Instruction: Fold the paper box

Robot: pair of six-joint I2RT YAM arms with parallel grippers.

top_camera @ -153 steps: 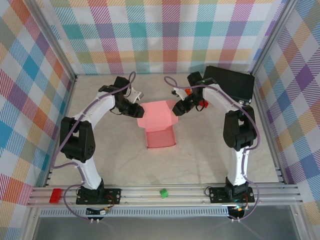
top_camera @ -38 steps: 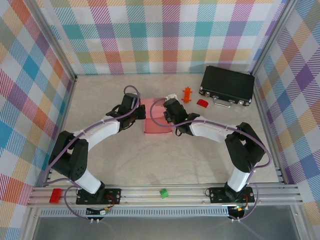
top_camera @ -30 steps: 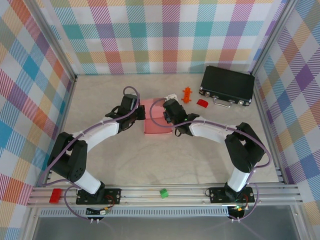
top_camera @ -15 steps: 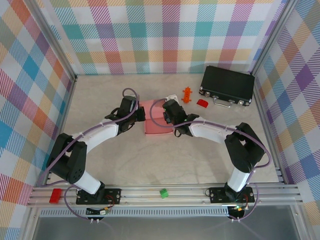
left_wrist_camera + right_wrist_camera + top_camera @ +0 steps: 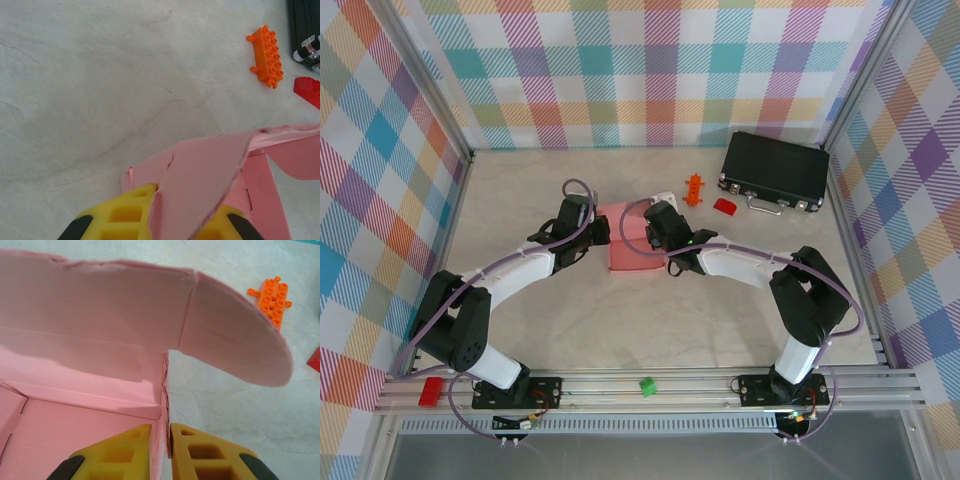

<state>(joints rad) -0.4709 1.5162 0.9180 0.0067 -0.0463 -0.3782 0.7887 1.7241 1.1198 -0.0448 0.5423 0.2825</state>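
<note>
Pale, marble-veined tabletop (image 5: 520, 310) carries everything, with both arms reaching in towards its middle. Near the far right corner lies a black hard case (image 5: 775, 170) with metal latches on its near edge, well apart from the arms.

In the middle sits the salmon-pink paper box (image 5: 628, 250), partly folded, its walls raised and a rounded flap standing out on the right side. The left hand (image 5: 598, 232) is at the box's left edge. From its wrist camera, the yellow pads (image 5: 125, 222) are closed on a pink flap that rises between them and leans towards the right. The right hand (image 5: 652, 230) is at the box's right edge. From its wrist camera, the two yellow pads (image 5: 120, 452) pinch the upright side wall, one inside the box and one outside, with only the thin card between them.

Beyond the box, between it and the case, lie an orange studded brick (image 5: 695, 188) and, just to its right, a small red block (image 5: 724, 206).
</note>
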